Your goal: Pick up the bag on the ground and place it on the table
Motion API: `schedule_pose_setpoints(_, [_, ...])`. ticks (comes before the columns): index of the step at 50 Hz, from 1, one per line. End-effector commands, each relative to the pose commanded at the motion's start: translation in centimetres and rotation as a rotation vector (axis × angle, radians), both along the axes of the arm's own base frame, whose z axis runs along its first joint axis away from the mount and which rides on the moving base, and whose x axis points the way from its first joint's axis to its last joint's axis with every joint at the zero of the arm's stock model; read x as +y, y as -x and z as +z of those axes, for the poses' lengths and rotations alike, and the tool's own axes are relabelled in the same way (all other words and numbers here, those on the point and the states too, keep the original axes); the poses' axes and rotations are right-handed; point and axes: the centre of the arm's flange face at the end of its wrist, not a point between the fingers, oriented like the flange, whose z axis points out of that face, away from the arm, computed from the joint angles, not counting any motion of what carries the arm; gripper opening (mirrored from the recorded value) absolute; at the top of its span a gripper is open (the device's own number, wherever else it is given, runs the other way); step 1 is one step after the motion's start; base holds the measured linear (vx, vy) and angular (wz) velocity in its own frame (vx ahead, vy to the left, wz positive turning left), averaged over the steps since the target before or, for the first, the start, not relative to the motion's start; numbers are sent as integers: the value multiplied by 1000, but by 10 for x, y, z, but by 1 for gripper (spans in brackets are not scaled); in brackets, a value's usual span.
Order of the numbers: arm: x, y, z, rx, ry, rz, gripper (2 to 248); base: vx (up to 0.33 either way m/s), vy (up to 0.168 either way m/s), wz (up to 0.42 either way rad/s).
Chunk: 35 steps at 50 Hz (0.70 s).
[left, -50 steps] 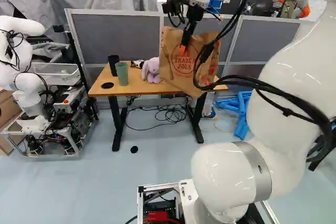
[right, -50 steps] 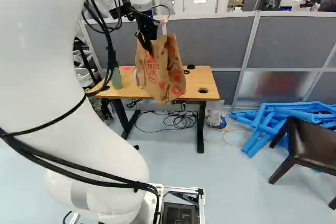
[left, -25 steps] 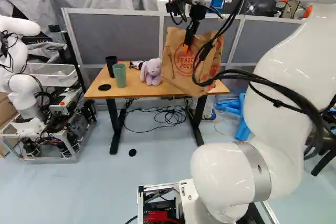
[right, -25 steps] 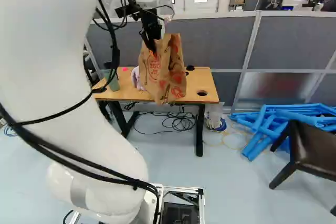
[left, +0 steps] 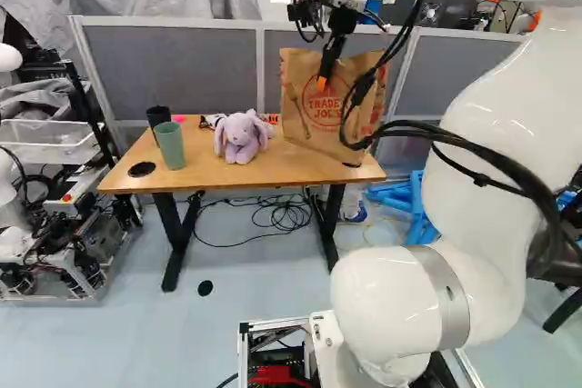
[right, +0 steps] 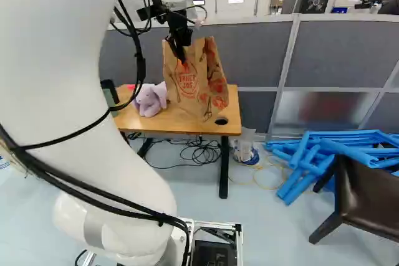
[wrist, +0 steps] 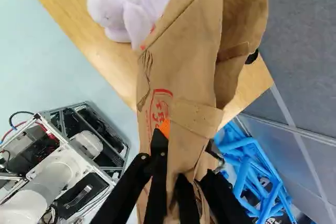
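Brown paper bag [left: 316, 132] is over the table [left: 205, 173]; whether its base touches, cannot tell. Claw [wrist: 188, 139] clamped on one upper wall. Judged light, thin, soft, liable to crease or tear; best held near the rim, lowered upright.

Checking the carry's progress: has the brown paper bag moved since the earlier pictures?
Yes: in the left base view the bag shifted right against the wooden-topped table, away from the lavender plush toy, carried in the black gripper as the base moved.
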Motion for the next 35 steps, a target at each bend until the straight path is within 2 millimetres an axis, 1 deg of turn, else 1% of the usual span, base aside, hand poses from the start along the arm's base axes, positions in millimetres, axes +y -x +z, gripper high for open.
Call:
schedule_pose_setpoints(3, [0,0,0,0,0,0,21,105,-145,39])
schedule_pose_setpoints(7, [0,0,0,0,0,0,21,25,-71,-23])
schedule_pose_setpoints(27, [0,0,0,0,0,0,21,-1,6,-1])
schedule_pose_setpoints(35, [-1,-6,-2,4,0,-1,21,0,0,0])
